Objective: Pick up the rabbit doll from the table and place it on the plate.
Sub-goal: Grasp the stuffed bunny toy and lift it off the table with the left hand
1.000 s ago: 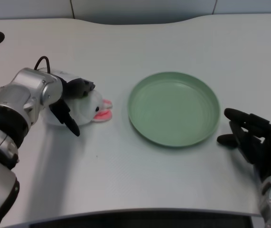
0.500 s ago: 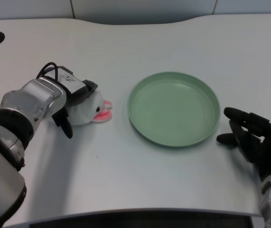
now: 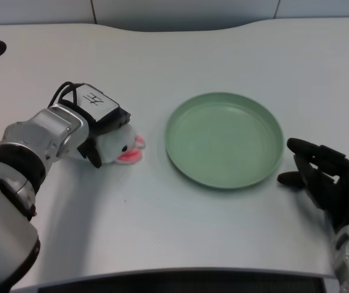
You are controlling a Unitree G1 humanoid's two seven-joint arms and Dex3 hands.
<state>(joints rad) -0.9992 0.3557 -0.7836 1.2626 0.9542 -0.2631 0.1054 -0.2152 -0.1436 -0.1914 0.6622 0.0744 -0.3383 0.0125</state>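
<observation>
- Head view: the left hand [image 3: 101, 125] had rolled over the rabbit doll [image 3: 120, 146] within the last second, its back now turned up and the dark fingers [image 3: 93, 155] closing round the toy's near side.
- The fingers that had hung open beside the doll a moment before were now closing on it; it looked like a grip taking hold.
- The doll still lay on the white table [image 3: 180, 226], left of centre in the frame, just beside the green plate [image 3: 224, 139] but not touching it.
- To my eye the grasp was nearly made; the lift and the short carry rightward remained.
</observation>
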